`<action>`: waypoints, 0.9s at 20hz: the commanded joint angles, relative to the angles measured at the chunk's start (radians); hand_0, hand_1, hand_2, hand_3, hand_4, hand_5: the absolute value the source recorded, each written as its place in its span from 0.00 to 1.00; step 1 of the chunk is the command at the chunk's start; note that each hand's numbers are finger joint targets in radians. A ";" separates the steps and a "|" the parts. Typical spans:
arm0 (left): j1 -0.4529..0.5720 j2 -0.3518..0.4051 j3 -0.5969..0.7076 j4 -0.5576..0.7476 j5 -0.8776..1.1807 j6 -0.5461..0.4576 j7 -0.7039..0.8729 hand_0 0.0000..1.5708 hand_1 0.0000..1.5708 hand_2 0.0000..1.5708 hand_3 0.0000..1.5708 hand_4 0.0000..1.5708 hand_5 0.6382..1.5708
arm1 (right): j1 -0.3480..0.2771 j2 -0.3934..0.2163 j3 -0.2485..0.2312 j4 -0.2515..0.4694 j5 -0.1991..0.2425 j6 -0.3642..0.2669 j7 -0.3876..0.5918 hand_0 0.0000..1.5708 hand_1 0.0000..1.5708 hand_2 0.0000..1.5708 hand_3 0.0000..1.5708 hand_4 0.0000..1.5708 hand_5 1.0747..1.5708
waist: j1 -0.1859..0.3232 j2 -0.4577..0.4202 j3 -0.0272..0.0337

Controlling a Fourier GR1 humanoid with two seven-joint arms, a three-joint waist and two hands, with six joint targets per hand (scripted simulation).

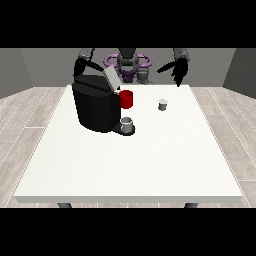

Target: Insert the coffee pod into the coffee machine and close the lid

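White table (130, 165) lies bare toward its near edge, coffee machine (95, 105) far-left

robot hand (80, 67) behind coffee machine (95, 105), fingers unclear

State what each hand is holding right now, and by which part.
Nothing is held. The hand at the view's right hangs above the table's far edge, apart from the coffee pod. The hand at the view's left is behind the coffee machine, holding nothing visible.

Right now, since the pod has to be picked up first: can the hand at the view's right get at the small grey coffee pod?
Probably yes. The coffee pod stands alone on the white table, with bare surface between it and the hand at the view's right, which hangs above the far edge. The coffee machine sits off to the other side.
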 commanded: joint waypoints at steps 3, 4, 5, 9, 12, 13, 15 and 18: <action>-0.095 0.032 -0.030 0.116 -0.119 0.007 0.011 0.00 0.00 0.00 0.00 0.00 1.00 | -0.056 0.059 0.032 0.018 0.016 -0.031 0.010 0.00 0.00 0.00 0.00 0.00 1.00 | -0.031 0.085 -0.0001; -0.131 0.057 -0.015 0.115 -0.090 -0.059 0.067 0.00 0.00 0.00 0.00 0.00 1.00 | -0.060 0.040 -0.008 0.044 -0.019 -0.011 -0.010 0.00 0.00 0.00 0.00 0.00 1.00 | -0.026 0.066 0.0003; -0.142 0.073 -0.005 0.182 -0.107 -0.056 0.018 0.00 0.00 0.00 0.00 0.00 1.00 | -0.074 0.054 0.038 -0.009 0.039 -0.047 0.065 0.00 0.00 0.00 0.00 0.00 1.00 | -0.051 0.075 -0.0004; -0.218 0.079 -0.010 0.245 -0.159 -0.051 0.031 0.00 0.00 0.00 0.00 0.00 1.00 | -0.080 0.024 0.013 0.059 0.022 -0.005 0.016 0.00 0.00 0.00 0.00 0.00 1.00 | -0.059 0.120 0.0002; -0.199 0.092 0.011 0.373 -0.210 0.015 -0.097 0.00 0.00 0.00 0.00 0.00 1.00 | -0.071 0.061 0.030 0.015 -0.012 -0.002 0.007 0.00 0.00 0.00 0.00 0.00 1.00 | -0.077 0.164 -0.0003; -0.254 0.033 -0.038 0.352 -0.238 0.019 -0.009 0.00 0.00 0.00 0.00 0.00 1.00 | -0.097 0.073 0.065 0.063 0.011 -0.048 0.022 0.00 0.00 0.00 0.00 0.00 1.00 | -0.071 0.158 0.0000; -0.247 0.060 -0.031 0.425 -0.272 0.019 -0.081 0.00 0.00 0.00 0.00 0.00 1.00 | -0.132 0.065 0.016 0.073 0.020 -0.046 0.053 0.00 0.00 0.00 0.00 0.00 1.00 | -0.041 0.147 -0.0001; -0.303 0.060 -0.009 0.490 -0.310 0.090 -0.150 0.17 0.17 0.37 0.16 0.00 1.00 | -0.176 0.035 0.008 0.077 0.010 -0.013 0.088 0.00 0.00 0.00 0.00 0.00 1.00 | -0.051 0.168 -0.0004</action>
